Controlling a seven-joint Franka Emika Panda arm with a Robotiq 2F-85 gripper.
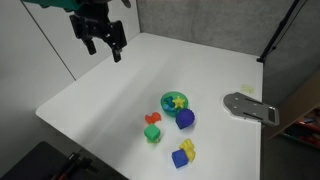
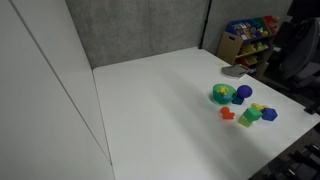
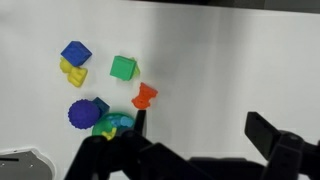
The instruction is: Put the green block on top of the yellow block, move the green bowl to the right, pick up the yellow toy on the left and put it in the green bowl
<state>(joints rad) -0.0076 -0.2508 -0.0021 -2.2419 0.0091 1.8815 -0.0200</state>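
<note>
The tool is held high over the far left part of the white surface in an exterior view, with its fingers spread apart and nothing between them; in the wrist view the two dark fingers are likewise seen well apart at the bottom edge, over bare surface. All the small things are gathered well away from it, toward the near right. The green bowl is set upright on the surface, and the yellow toy is seen lying inside it. Just beside the bowl, on its near side, a blue-purple ball is stood. A red toy is placed to the left of the ball, and the green block is found just nearer than the red toy; a lighter yellow-green piece shows under it. A blue block and a bright yellow toy are set touching each other at the near side of the group. A grey metal plate is laid at the right edge of the surface.
</note>
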